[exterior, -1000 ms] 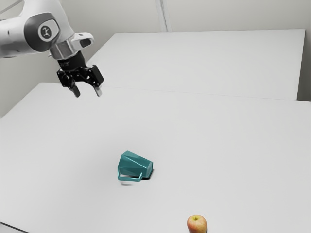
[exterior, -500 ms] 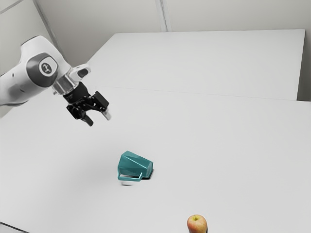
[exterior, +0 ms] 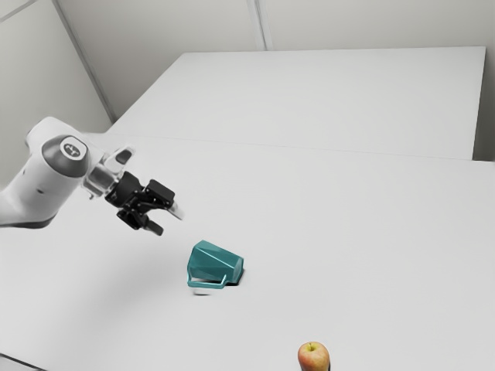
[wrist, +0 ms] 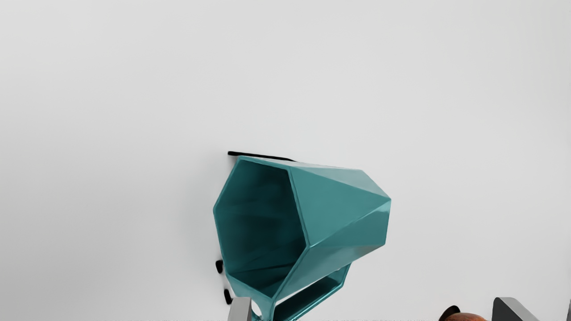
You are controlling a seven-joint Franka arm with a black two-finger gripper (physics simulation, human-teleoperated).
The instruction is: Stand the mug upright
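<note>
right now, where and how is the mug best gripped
Probably by the upper wall at its rim, coming from above on the mouth side, one finger inside and one outside. The mug lies on its side, its open mouth facing the gripper, and the handle sticks out sideways, clear of that wall.

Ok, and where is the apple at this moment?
The apple is on the table at the exterior view's bottom edge, toward the exterior view's right from the toppled mug.
</note>
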